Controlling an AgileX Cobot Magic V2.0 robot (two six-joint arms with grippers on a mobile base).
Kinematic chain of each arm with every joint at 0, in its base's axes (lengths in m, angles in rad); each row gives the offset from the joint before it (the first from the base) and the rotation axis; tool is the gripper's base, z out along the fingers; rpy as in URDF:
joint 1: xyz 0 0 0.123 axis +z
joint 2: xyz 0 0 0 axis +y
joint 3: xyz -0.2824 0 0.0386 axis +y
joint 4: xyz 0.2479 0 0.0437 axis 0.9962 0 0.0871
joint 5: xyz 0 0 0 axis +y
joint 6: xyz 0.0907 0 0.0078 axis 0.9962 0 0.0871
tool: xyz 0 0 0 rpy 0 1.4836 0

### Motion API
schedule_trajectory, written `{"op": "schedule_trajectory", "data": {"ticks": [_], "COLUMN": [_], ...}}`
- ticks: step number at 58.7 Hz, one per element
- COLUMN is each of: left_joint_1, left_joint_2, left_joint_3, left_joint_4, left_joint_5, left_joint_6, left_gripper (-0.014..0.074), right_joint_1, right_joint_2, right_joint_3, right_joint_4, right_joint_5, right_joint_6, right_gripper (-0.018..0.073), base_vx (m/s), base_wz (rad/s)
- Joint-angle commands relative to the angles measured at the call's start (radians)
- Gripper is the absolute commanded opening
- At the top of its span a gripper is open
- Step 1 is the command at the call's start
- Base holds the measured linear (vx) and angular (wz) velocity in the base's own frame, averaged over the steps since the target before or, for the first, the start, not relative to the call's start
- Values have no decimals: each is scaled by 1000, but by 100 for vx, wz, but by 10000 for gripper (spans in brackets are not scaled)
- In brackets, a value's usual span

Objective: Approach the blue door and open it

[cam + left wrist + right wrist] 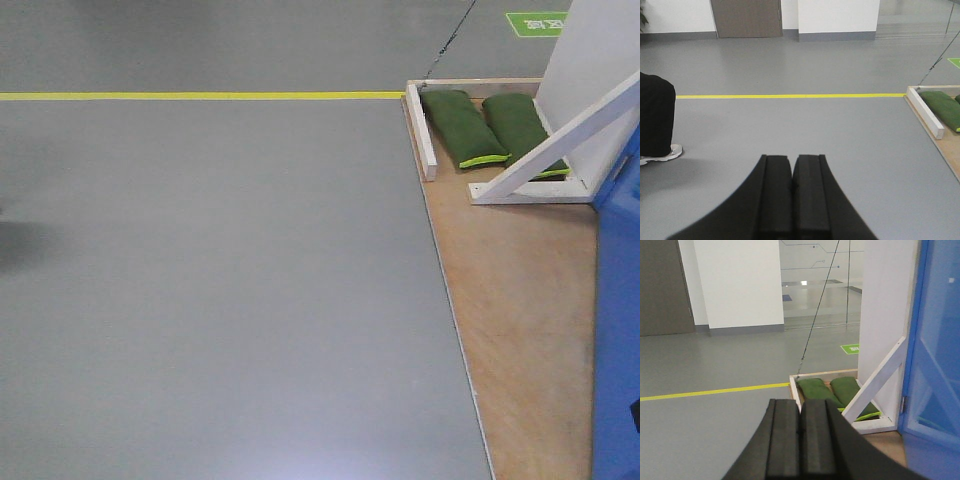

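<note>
The blue door [618,330] is a glossy bright-blue panel at the right edge of the front view, standing on a wooden platform [520,300]. It also fills the right edge of the right wrist view [940,340]. Its lever handle and lock are out of view. My left gripper [792,159] is shut and empty, over grey floor, far left of the door. My right gripper [800,402] is shut and empty, pointing at the platform's near-left corner, with the door to its right.
Two green sandbags [462,127] lie on the platform behind a white diagonal brace [560,140] and white wall panel [885,300]. A yellow floor line [200,96] crosses ahead. A person's black-trousered leg [655,120] stands at the left. A thin cable [815,315] runs to the platform.
</note>
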Motion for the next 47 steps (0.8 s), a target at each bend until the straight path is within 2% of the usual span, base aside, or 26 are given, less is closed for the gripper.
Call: {"op": "schedule_trajectory", "data": {"ticks": [1,47], "left_joint_1": [-2,-2], "left_joint_2": [-16,-14], "left_joint_3": [-27,-27], "left_joint_4": [-2,-2], "left_joint_5": [-85,-85], "left_joint_6": [-7,-7], "left_gripper": [73,73], "right_joint_1": [-2,-2], "right_joint_2": [-16,-16], "right_joint_3": [0,1], "right_joint_4": [-4,-4], "right_joint_5": [-84,-84], "right_joint_6": [-1,-1], "right_gripper": [8,8], "base_vx": [10,3], "base_wz": [4,1]}}
